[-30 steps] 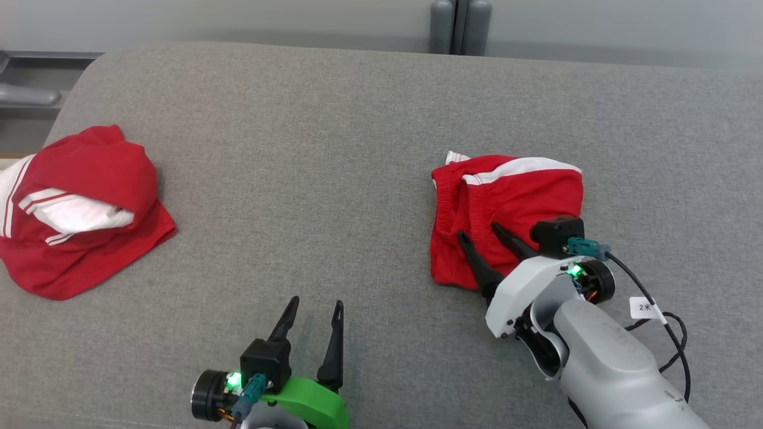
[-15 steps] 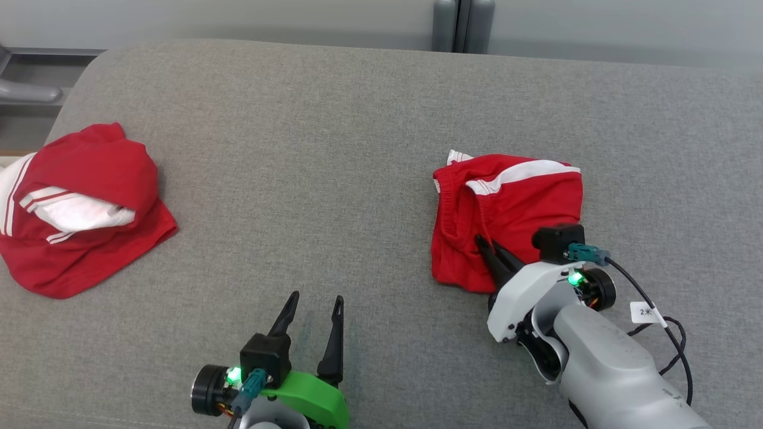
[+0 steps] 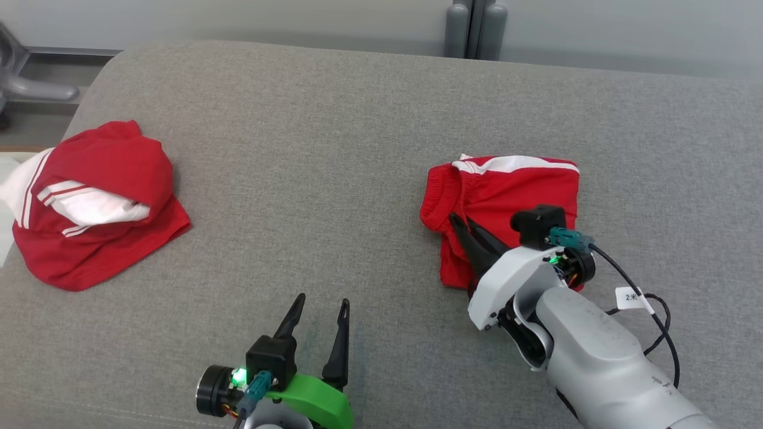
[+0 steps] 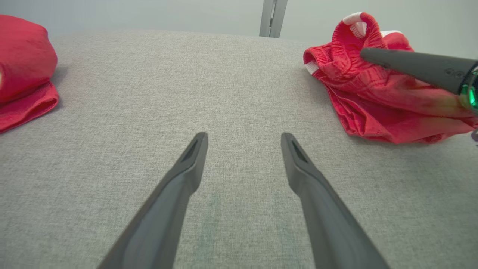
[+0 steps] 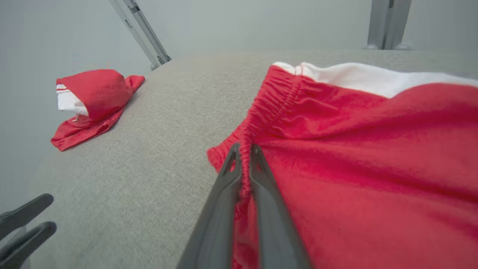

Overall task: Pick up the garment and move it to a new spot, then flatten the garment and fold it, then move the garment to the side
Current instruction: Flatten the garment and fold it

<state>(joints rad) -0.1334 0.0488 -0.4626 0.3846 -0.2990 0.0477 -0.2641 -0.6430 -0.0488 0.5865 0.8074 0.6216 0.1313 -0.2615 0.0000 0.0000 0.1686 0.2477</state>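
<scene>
The garment [image 3: 512, 185], red shorts with a white stripe and an elastic waistband, lies bunched on the grey cushion [image 3: 334, 149] at the right. My right gripper [image 3: 462, 221] is shut on its waistband at the left edge; the right wrist view shows the gathered band pinched between the closed fingers of the right gripper [image 5: 244, 150], with the red cloth of the garment [image 5: 354, 149] spreading to the right. The garment's [image 4: 373, 101] left edge is lifted slightly off the cushion. My left gripper [image 3: 322, 302] stands open above bare cushion near the front, nothing between its fingers [image 4: 194, 149].
A second red and white garment [image 3: 95, 202] sits crumpled at the cushion's far left edge, also seen in the right wrist view [image 5: 93, 101]. Grey metal posts [image 3: 474, 30] stand behind the cushion. A black cable [image 3: 650, 298] trails from the right wrist.
My right gripper went from open over the garment to shut on its waistband, and the cloth has bunched and shifted a little. The head camera has shifted slightly. The left gripper stays put.
</scene>
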